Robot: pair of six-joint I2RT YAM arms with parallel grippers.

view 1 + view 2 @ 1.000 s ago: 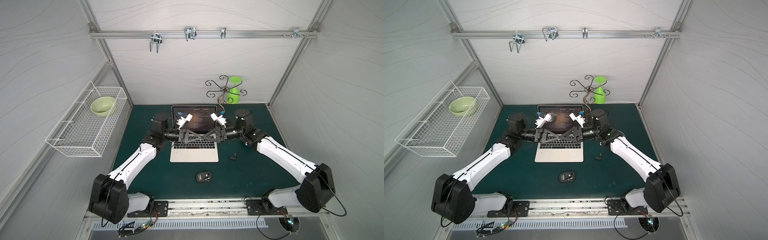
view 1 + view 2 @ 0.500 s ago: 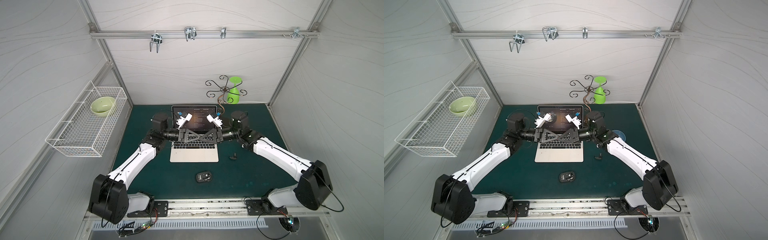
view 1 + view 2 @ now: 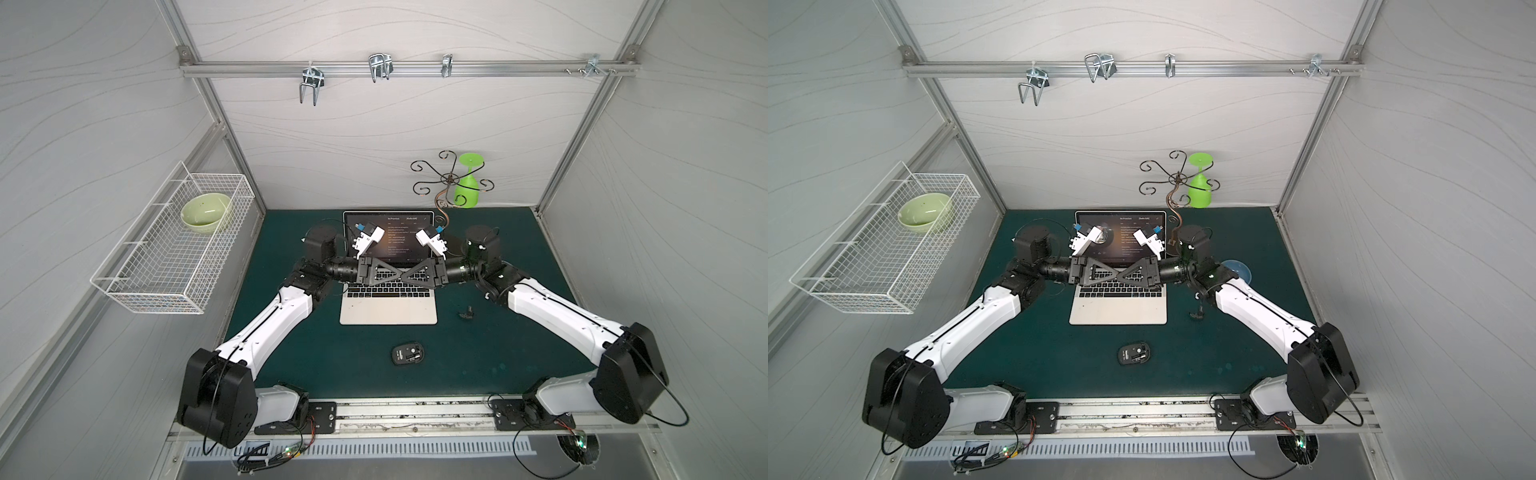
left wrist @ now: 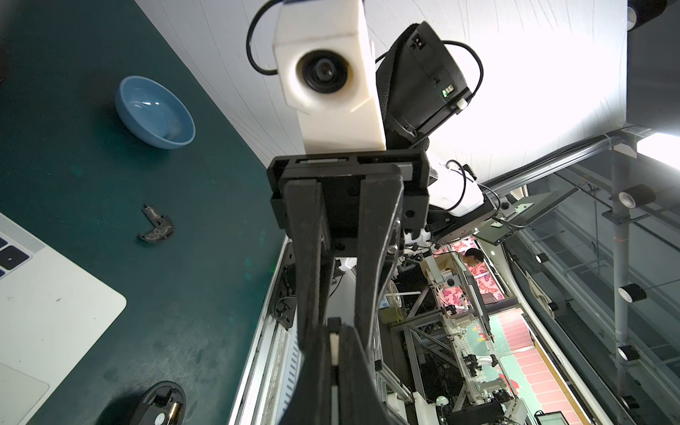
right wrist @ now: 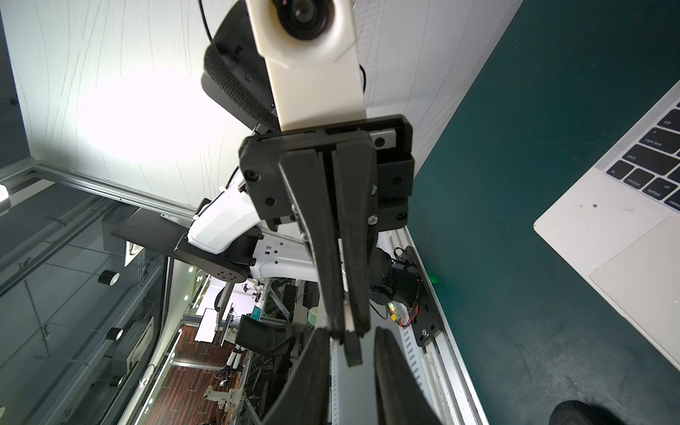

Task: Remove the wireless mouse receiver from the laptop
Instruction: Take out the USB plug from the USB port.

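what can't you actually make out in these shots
- dark stub sticking out of the shut left claw, right wrist view: too small to identify.
- right claw: neither wrist view shows whether it grips that tip or only straddles it.
- laptop side edges near the hinge: both arms cover them in both top views, and the wrist views cut them off at the frame edge.
- screen text: too small in both top views.

White wave-lined panel walls (image 3: pixel 395 133), aluminium frame rail (image 3: pixel 498 68) with metal hooks (image 3: pixel 379 66), wall-hung wire basket (image 3: pixel 145 286), dark green tabletop (image 3: pixel 332 353)
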